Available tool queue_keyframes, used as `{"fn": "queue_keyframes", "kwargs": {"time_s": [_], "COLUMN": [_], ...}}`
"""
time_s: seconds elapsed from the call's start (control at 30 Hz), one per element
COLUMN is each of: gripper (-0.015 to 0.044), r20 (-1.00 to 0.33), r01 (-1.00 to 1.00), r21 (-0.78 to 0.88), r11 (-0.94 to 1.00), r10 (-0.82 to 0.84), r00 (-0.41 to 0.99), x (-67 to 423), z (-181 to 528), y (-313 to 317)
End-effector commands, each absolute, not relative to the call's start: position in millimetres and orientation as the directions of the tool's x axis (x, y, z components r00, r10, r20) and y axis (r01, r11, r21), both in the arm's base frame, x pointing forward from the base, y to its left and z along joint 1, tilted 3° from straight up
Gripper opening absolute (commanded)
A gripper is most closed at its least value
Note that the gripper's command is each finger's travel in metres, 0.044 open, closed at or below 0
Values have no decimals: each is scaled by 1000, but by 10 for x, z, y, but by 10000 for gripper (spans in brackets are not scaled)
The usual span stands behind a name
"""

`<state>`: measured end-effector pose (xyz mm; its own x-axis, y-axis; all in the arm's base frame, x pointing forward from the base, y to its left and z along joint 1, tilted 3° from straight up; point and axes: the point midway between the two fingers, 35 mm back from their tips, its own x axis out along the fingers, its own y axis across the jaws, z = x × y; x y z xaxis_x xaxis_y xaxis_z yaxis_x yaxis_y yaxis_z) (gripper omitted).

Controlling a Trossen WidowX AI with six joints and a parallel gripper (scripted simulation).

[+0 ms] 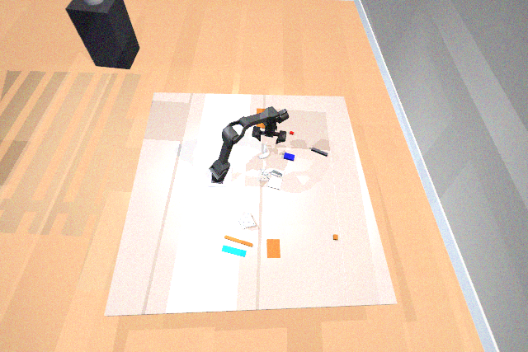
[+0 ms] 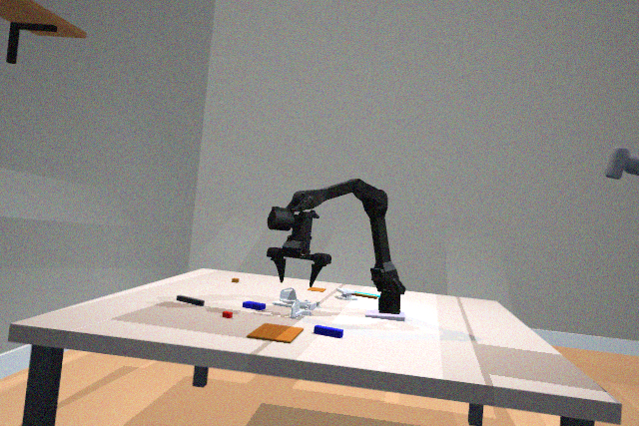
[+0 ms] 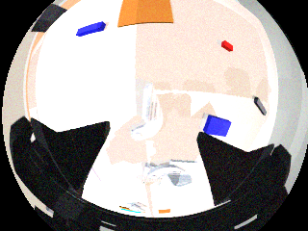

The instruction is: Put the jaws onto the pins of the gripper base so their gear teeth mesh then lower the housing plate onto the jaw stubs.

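Note:
My gripper (image 1: 268, 140) (image 2: 297, 283) (image 3: 154, 130) is open and empty, pointing down above a loose white curved part (image 1: 264, 154) (image 2: 296, 308) (image 3: 153, 111), which looks like a jaw. In the wrist view this part lies between and beyond the fingertips. A pale group with a flat piece and a raised wall (image 1: 275, 181) (image 2: 287, 296) (image 3: 180, 178) sits nearby; it looks like the gripper base. Smaller white shapes touch or adjoin its side, too washed out to tell apart. Another white part with small dark dots (image 1: 246, 221) (image 2: 345, 294) lies farther off, possibly the housing plate.
Around the parts are a blue block (image 1: 289, 156) (image 2: 254, 305) (image 3: 218, 125), another blue block (image 2: 327, 330) (image 3: 90, 29), a red block (image 1: 291, 132) (image 3: 227, 45), a black bar (image 1: 319, 152) (image 3: 260, 106), orange slabs (image 1: 273, 248) (image 2: 275, 332), an orange bar (image 1: 238, 241) and a cyan bar (image 1: 233, 251).

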<state>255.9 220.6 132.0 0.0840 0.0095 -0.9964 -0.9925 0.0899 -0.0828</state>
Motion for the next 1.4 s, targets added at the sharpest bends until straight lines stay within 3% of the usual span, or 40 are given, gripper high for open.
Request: {"fn": "queue_keyframes", "kwargs": {"time_s": [0.0,1.37], "gripper": [440,440], "r20": [-997,-997], "r01": [-994,-994], "r21": [-77,-77], "r11": [80,80], "r10": [0,-1], "r00": [78,78], "x": [2553,2551], "z": [1085,969], "y": [2186,2176]}}
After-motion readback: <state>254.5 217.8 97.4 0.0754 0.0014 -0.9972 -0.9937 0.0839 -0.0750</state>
